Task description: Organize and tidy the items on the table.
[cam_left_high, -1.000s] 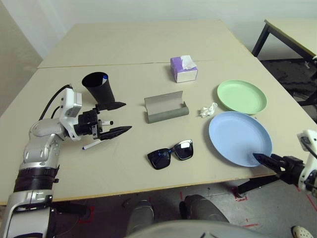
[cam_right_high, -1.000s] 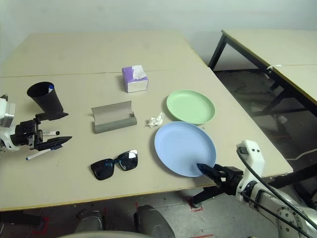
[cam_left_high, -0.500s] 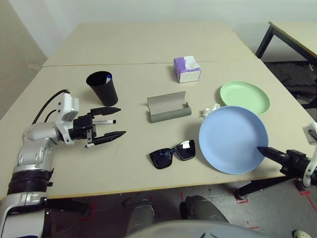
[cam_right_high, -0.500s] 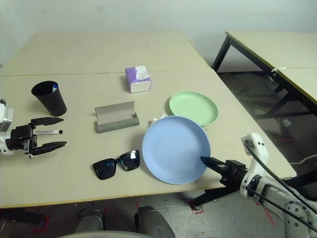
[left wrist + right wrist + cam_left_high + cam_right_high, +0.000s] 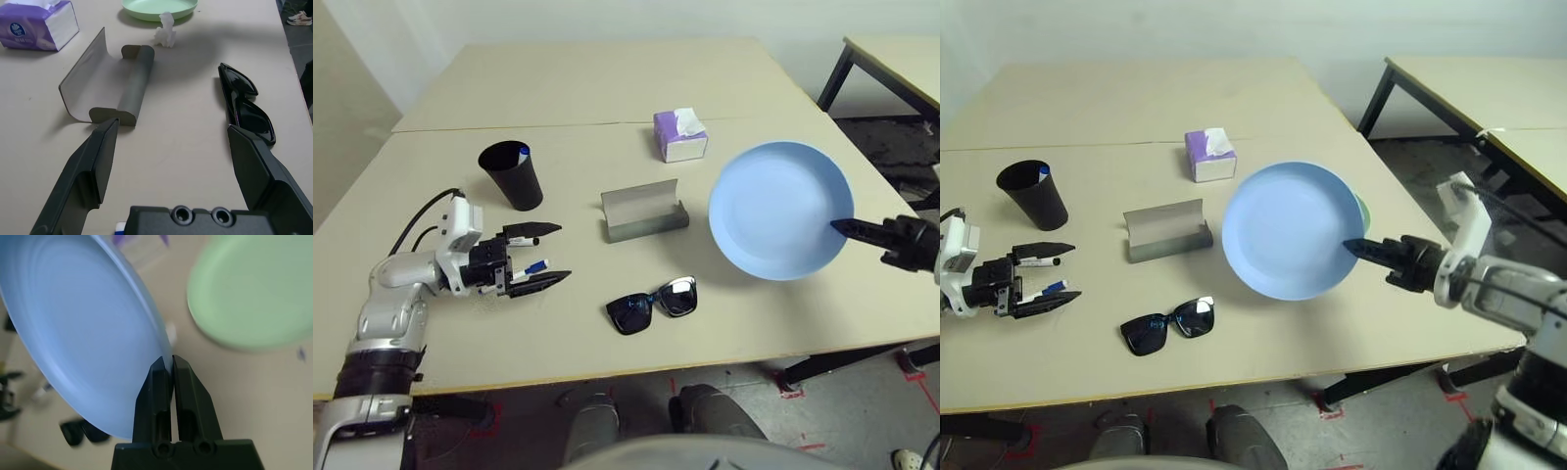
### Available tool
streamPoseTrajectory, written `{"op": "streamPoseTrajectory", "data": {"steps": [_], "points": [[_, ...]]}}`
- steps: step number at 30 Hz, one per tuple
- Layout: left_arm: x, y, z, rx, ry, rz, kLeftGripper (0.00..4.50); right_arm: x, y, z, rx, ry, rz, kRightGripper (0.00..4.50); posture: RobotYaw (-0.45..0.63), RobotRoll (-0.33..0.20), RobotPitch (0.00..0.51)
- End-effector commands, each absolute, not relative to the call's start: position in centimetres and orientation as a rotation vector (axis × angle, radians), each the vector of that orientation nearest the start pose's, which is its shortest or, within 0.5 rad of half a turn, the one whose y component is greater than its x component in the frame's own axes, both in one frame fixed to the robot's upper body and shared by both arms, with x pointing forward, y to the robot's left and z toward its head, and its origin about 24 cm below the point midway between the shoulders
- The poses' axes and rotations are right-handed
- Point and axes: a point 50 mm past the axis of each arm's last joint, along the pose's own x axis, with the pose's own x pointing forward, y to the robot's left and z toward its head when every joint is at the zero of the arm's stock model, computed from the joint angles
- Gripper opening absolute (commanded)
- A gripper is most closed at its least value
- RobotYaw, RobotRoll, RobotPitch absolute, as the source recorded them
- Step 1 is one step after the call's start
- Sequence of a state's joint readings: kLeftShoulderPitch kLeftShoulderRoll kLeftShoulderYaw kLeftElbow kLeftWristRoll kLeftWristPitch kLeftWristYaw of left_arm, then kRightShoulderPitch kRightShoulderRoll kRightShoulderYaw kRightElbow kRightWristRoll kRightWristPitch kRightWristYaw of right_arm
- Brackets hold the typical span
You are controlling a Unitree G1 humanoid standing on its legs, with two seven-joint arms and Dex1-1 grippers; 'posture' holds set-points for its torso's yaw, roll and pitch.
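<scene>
Right claw (image 5: 1349, 245) is pinched tight on the rim of the smooth round blue plate (image 5: 779, 221), which hangs tilted in the air over the green plate (image 5: 159, 8). Crumpled tissue (image 5: 165, 29) sits just beside that green one. Left claw (image 5: 546, 254) is spread wide, holding nothing, low over the table (image 5: 607, 88) near the markers (image 5: 530, 267). Glossy black sunglasses (image 5: 652, 305) lie in front of the curved grey case (image 5: 642, 211).

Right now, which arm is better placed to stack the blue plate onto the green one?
Right. The right gripper already pinches the blue plate's rim, raised above the green plate; the left gripper is across the table.
</scene>
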State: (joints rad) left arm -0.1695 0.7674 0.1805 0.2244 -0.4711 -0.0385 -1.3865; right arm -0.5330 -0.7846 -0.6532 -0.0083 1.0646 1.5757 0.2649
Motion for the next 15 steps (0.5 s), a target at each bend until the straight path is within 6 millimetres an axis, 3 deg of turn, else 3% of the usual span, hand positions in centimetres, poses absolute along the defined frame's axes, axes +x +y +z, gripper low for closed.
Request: {"op": "streamPoseTrajectory", "data": {"steps": [1,7,15], "points": [[24.5,28.1,11.9,0.295,0.08,-1.127,4.5,26.5,-29.7,22.0,0.49,0.5,0.355,0.04,-0.11,0.0,0.078],[24.3,27.8,11.6,0.298,0.08,-1.133,4.5,29.3,-31.6,22.9,0.496,0.497,0.184,0.04,-0.1,0.0,0.084],[23.4,27.7,10.8,0.288,0.087,-1.132,4.5,30.9,-32.7,21.2,0.452,0.613,0.078,0.04,-0.09,0.0,0.101]]}}
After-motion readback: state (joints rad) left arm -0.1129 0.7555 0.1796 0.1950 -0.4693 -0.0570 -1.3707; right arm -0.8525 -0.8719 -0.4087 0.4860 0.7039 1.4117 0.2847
